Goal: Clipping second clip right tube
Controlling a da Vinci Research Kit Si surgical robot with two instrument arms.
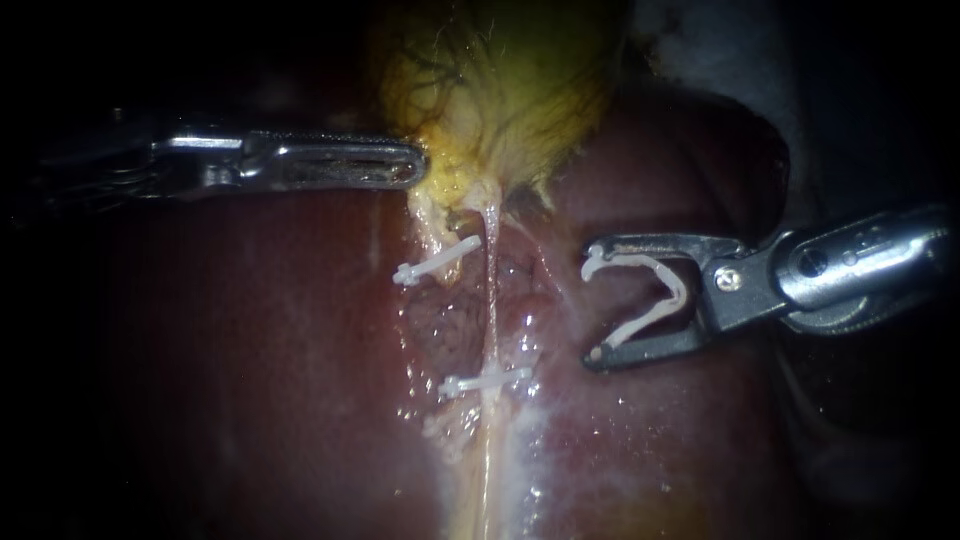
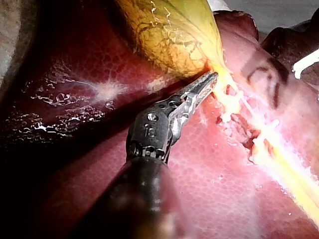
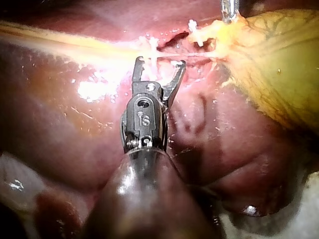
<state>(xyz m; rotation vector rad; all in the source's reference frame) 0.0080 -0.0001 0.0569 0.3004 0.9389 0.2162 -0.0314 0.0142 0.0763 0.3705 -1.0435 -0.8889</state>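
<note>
Right instrument [image 1: 592,306] cradles an open white plastic clip [image 1: 682,292] in wide jaws, three o'clock of the pale tube [image 1: 491,300]; left instrument [image 1: 415,163], jaws closed, touches yellow gallbladder [image 1: 510,90].

Endoscope and opposing wrist cameras closely share the gallbladder [image 1: 500,90].

Open white clip [image 1: 640,261] beside thin pale right tube [image 1: 491,300]

Left instrument [image 2: 211,78]: hand closed, tip touching the narrow end of the yellow gallbladder [image 2: 169,35]. Red liver [image 2: 209,189] under the shaft. Pale tube [image 2: 294,174] runs on from just beyond the tip, washed out by glare.
</note>
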